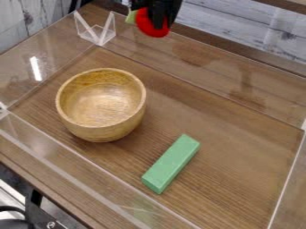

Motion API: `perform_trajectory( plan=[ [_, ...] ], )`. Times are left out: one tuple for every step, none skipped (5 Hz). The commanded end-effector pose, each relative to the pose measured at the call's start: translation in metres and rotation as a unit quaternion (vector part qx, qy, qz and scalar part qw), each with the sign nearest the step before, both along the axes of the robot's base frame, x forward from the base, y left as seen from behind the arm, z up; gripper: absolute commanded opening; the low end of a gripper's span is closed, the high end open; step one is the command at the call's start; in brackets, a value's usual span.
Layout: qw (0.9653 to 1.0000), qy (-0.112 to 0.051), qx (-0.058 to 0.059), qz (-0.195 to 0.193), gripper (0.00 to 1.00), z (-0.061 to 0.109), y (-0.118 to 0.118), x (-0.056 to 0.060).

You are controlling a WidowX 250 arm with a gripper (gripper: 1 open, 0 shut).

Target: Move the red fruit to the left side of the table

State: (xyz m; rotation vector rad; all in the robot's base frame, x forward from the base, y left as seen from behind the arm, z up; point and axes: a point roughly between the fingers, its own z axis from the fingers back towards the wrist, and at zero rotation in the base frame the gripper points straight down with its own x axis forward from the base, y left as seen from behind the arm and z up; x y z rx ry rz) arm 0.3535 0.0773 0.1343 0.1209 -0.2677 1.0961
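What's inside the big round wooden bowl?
Nothing shows inside the round tan wooden bowl: you can see its smooth bottom and most of its inner wall. What's underneath it can't be seen, because the bowl covers that bit of brown wooden tabletop.

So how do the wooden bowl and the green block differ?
The bowl is round and hollow, while the block is a long solid bar. The bowl is tan wood colour, but the block is plain green. The bowl is clearly wider, and the block is much narrower. Both rest on the brown table, and the gripper is touching neither of them.
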Motion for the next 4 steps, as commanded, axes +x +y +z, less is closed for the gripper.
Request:
perform_trajectory(
  plan=[
    [0.9987, -0.031, 0.016, 0.037, 0.0, 0.016, 0.018, 0.017],
    [0.9969, -0.025, 0.022, 0.072, 0.0, -0.004, 0.027, 0.019],
    [0.9941, -0.021, 0.027, 0.103, 0.0, -0.021, 0.035, 0.016],
    [0.9933, -0.019, 0.032, 0.109, 0.0, -0.035, 0.047, 0.016]
  ],
)
